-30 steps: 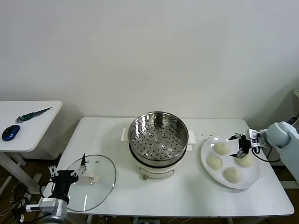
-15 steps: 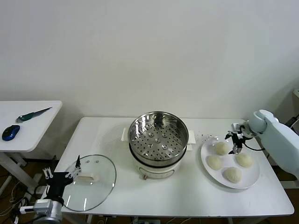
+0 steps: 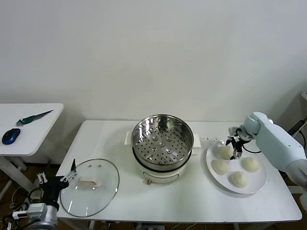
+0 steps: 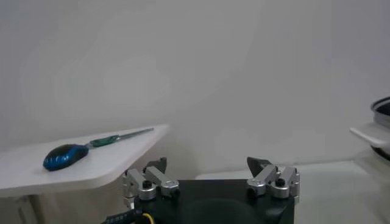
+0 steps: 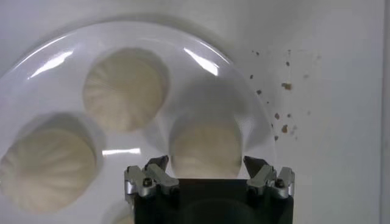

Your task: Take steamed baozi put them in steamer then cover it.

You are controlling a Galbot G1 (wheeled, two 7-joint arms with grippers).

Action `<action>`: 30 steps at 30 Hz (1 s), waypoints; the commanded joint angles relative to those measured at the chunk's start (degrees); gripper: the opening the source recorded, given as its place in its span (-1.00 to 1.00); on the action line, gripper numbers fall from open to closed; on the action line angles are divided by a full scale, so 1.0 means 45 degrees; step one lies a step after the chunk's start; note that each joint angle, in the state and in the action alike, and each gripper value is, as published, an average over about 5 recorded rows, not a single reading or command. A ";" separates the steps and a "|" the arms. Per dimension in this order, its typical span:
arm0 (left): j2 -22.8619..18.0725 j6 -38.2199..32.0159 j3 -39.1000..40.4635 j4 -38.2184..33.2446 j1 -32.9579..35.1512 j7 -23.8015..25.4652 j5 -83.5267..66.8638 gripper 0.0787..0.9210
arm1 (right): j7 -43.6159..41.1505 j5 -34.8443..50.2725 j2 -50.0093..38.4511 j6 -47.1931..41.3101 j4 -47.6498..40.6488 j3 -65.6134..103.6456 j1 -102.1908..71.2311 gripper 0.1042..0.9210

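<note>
The white worktop (image 3: 192, 201) was seen to carry the steamer (image 3: 162, 138), a shiny perforated steel basket seated on a white pot base at the middle, with nothing inside it. The cover (image 3: 89, 187), a clear glass lid with a white bar handle, was laid flat near the worktop's front left corner. A white plate (image 3: 236, 165) was placed to the steamer's right, and four steamed baozi (image 3: 221, 166) were held on it. The right end effector (image 3: 234, 143) was positioned just above the rear-left bun, its fingers spread apart to either side of it. The left end effector (image 3: 56, 178) was parked beside the cover's left edge, fingers apart and gripping nothing.
</note>
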 commanded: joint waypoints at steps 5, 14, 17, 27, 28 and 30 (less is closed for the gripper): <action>-0.0020 0.0063 -0.0189 0.0010 0.0008 -0.0021 -0.0141 0.77 | -0.0082 -0.0365 0.0404 0.0207 -0.0652 0.0022 0.0167 0.49; -0.0017 0.0025 -0.0232 -0.0010 0.0152 -0.0039 -0.0178 0.77 | -0.0140 0.0214 -0.0062 0.0278 0.0235 -0.0386 0.0452 0.40; 0.0001 0.0002 -0.0281 -0.0037 0.0248 -0.0044 -0.0264 0.77 | -0.0185 0.1057 -0.0554 0.0351 0.1094 -0.1269 0.1140 0.40; 0.0080 0.0156 -0.0348 -0.0342 0.0684 -0.0053 -0.0928 0.77 | -0.0684 0.4971 -0.0812 0.1919 0.3467 -0.7742 0.7579 0.44; 0.0075 0.0167 -0.0351 -0.0362 0.0713 -0.0057 -0.0958 0.77 | -0.0723 0.5182 -0.0640 0.2134 0.3587 -0.8193 0.8087 0.45; 0.0076 0.0186 -0.0348 -0.0393 0.0761 -0.0062 -0.1004 0.77 | -0.0786 0.5489 -0.0245 0.2509 0.4030 -0.8951 0.8988 0.45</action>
